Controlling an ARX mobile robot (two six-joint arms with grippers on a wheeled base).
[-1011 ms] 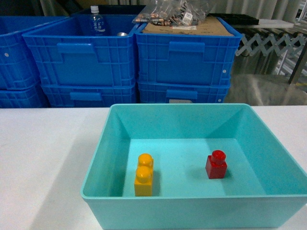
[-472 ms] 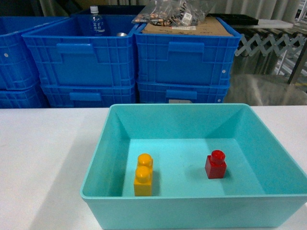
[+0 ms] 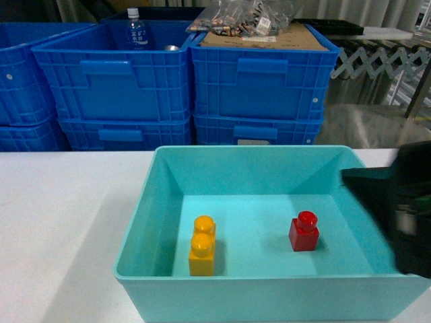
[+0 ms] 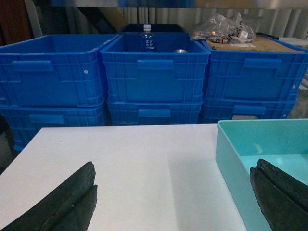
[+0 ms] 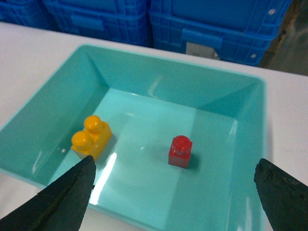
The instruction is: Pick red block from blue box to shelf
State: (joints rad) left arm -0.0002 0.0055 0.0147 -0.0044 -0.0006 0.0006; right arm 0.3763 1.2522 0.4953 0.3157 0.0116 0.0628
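The red block (image 3: 304, 231) stands upright on the floor of the blue box (image 3: 141, 232), right of centre, and shows as the red block (image 5: 180, 151) in the right wrist view too. My right gripper (image 5: 175, 192) is open and hovers above the blue box (image 5: 144, 55), nearer its front, the block lying ahead between its fingers and untouched. In the head view the right gripper (image 3: 387, 202) is a blurred dark shape over the box's right wall. My left gripper (image 4: 171, 199) is open over the white table, left of the blue box (image 4: 231, 154). The shelf is out of view.
An orange-yellow two-stud brick (image 3: 203, 245) lies at the box's front left. Stacked dark blue crates (image 3: 182, 81) stand behind the white table (image 3: 60, 222), one holding a bottle (image 3: 136, 30), another topped with cardboard and bags (image 3: 256, 23).
My right gripper has come into the head view from the right, over the box's right wall. Both bricks stay where they were.
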